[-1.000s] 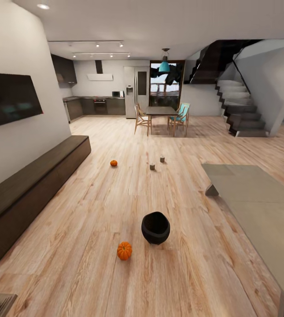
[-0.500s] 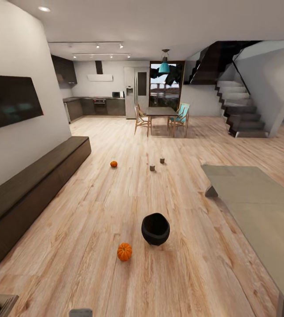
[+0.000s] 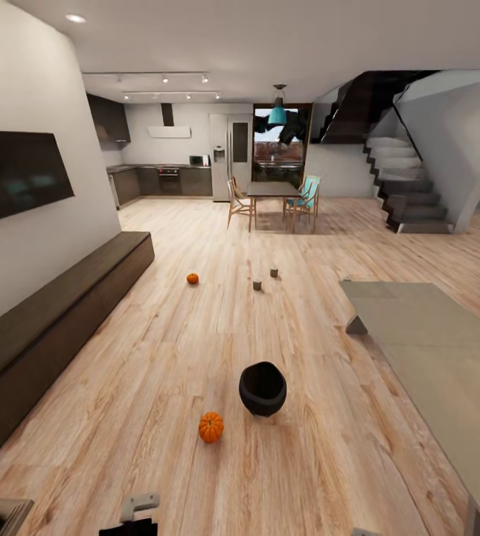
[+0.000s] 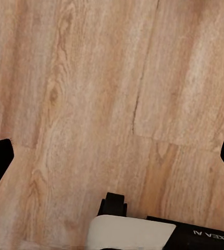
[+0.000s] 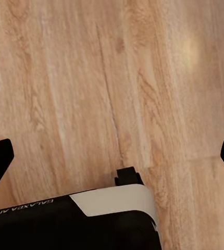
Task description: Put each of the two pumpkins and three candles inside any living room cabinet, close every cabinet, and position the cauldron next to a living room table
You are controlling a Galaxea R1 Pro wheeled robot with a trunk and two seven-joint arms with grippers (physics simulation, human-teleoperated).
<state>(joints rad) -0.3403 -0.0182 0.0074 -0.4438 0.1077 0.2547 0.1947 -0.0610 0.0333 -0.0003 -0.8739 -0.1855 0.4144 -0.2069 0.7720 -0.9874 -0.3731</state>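
Observation:
In the head view, one orange pumpkin (image 3: 210,427) lies on the plank floor close in front of me, just left of the black cauldron (image 3: 263,388). The other pumpkin (image 3: 193,278) sits farther off. Right of it stand two stubby candles (image 3: 257,284) (image 3: 274,272). The long, low dark cabinet (image 3: 53,313) runs along the left wall, its fronts shut. My left gripper (image 4: 112,156) and right gripper (image 5: 112,156) both hang open over bare floor, holding nothing. A grey part of my left arm (image 3: 139,506) shows at the bottom edge.
A large grey table (image 3: 433,350) fills the right side. A black TV (image 3: 16,173) hangs above the cabinet. Beyond lie a dining table with chairs (image 3: 273,197), a kitchen and stairs (image 3: 407,186). My own base (image 4: 133,232) shows under the wrists.
Part of my left arm has risen into the bottom of the head view. The view has tipped up very slightly; the things on the floor have not moved.

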